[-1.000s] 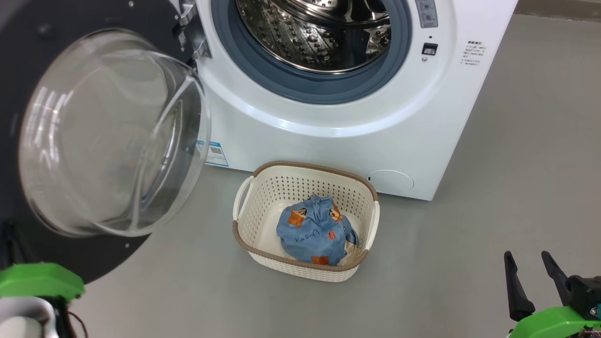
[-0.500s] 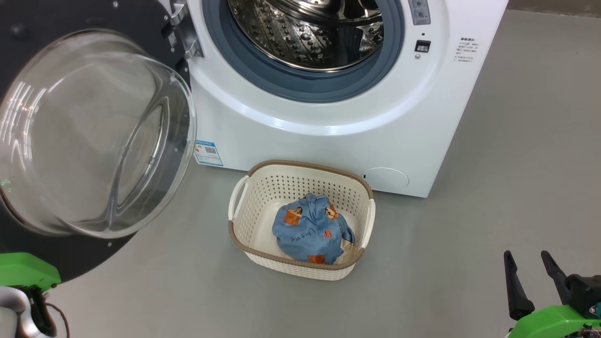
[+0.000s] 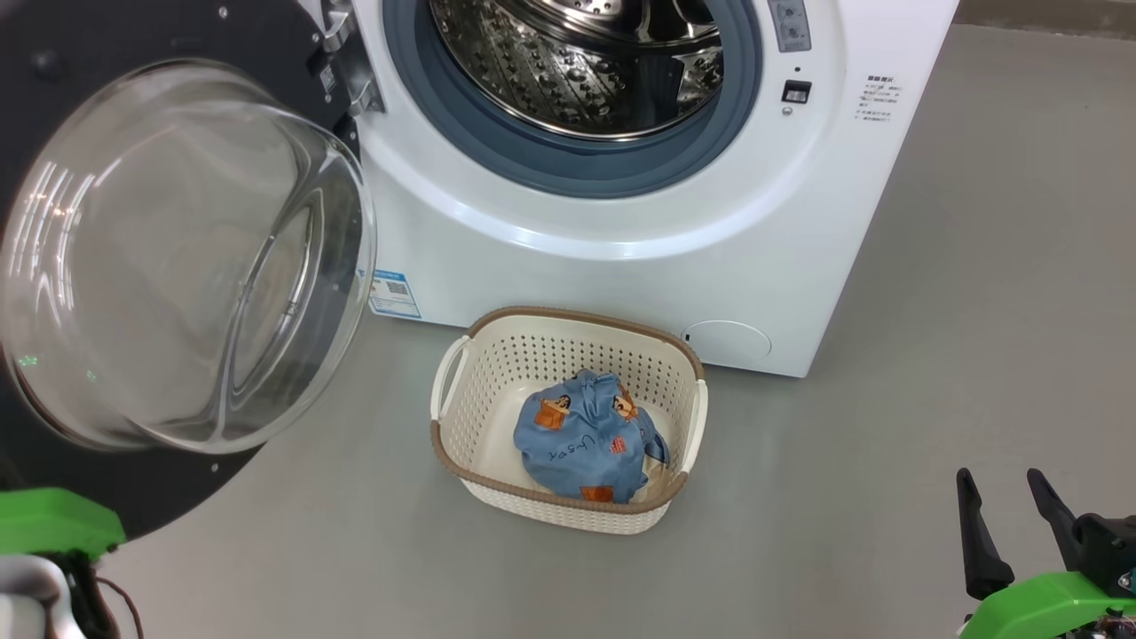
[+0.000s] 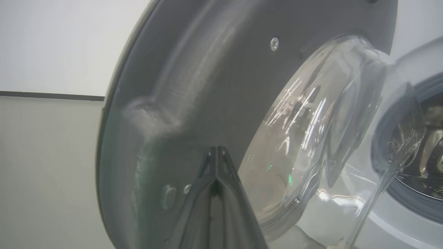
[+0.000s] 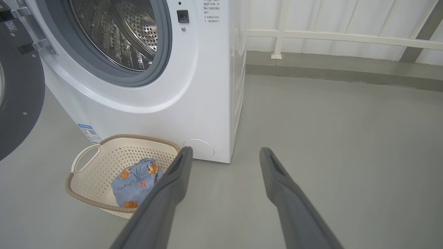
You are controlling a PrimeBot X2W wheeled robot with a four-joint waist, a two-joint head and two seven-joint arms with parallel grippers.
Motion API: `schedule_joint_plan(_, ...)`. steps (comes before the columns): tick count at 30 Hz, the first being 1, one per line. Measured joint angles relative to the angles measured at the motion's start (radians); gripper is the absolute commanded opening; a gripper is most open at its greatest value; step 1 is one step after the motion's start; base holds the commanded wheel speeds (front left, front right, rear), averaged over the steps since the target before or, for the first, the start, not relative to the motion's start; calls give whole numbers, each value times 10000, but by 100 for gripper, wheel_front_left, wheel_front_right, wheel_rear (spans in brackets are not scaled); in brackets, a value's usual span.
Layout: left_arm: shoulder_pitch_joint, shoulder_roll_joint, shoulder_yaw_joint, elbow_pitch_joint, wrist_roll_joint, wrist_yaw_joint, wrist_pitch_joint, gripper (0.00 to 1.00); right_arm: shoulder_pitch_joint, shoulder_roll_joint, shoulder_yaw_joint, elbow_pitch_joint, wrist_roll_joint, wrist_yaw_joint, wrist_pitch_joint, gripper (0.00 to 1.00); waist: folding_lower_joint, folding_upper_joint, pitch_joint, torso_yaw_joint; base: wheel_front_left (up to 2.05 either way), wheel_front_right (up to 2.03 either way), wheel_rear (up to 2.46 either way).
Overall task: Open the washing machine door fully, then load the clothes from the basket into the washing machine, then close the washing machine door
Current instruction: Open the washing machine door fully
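1. Washing machine door (image 3: 177,257) hangs swung out at the far left. Its black rim runs off our head view's left edge and its glass bowl bulges toward us.
2. Our left gripper (image 4: 216,155) has its fingers pressed together, the tip close to the door's dark inner face. We cannot tell whether it touches.
3. A blue sticker (image 3: 390,293) with a small code square sits low on the washing machine (image 3: 621,257). Its print is too small for us to read.
4. The basket (image 3: 568,317) stands on the floor just in front of the machine, below the open drum (image 3: 586,62). The clothes (image 3: 581,435) lie inside it, with light blue cloth on top bearing orange prints and a dark scribble we cannot read.
5. Tiny lines of print (image 3: 879,98) sit right of the drum mouth, unreadable.
6. Bare grey floor (image 3: 976,311) spreads right of the machine. Our right gripper (image 3: 998,479) hovers over it, fingers apart, holding nothing, well apart from the basket.
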Motion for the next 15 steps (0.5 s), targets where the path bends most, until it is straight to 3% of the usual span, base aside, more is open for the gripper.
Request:
schedule_joint_plan(9,1320,-322,13,-1925,573,-88,0,0,0,0,0,21,0,0,-42,100,-1,0,-119,-99,0,0,0)
schedule_joint_plan(15,1945,-493,-721,-3208,913,-263,4,2,3,2,111,56,0,0,-44,100,-1,0,-283,-213,0,0,0)
